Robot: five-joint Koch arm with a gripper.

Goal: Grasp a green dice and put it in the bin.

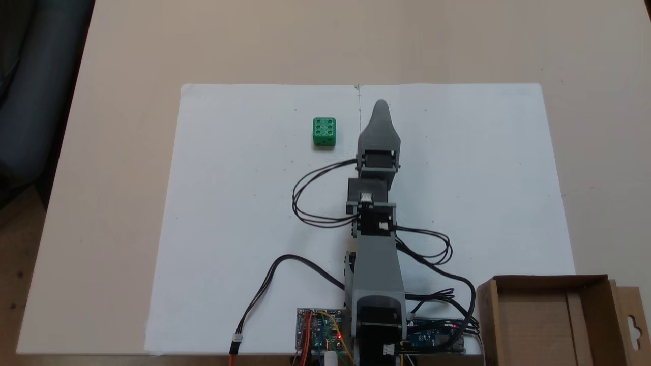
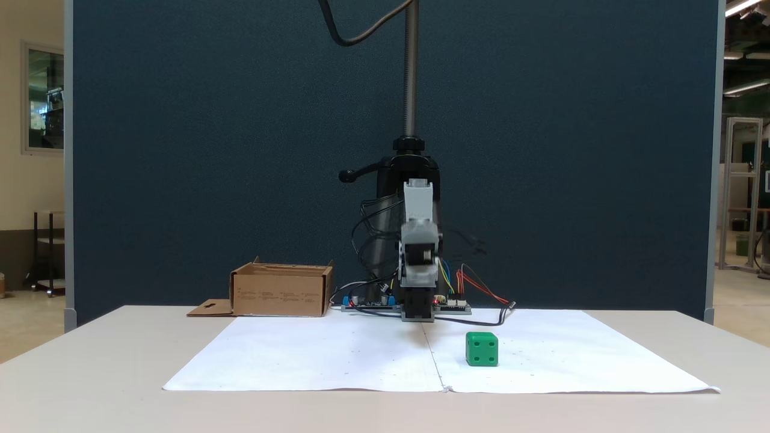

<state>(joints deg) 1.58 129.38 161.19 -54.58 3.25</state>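
In the top fixed view the dice (image 1: 324,131) sits on the paper (image 1: 229,203) just left of the gripper (image 1: 381,109), six up, well apart from the bin (image 1: 549,325), while the jaws overlap so their state cannot be told.

Your arm (image 1: 375,254) stretches straight out from its base along the middle of the fixed view from above. Its fingers (image 1: 381,108) overlap into one pointed tip, so their gap can't be judged.
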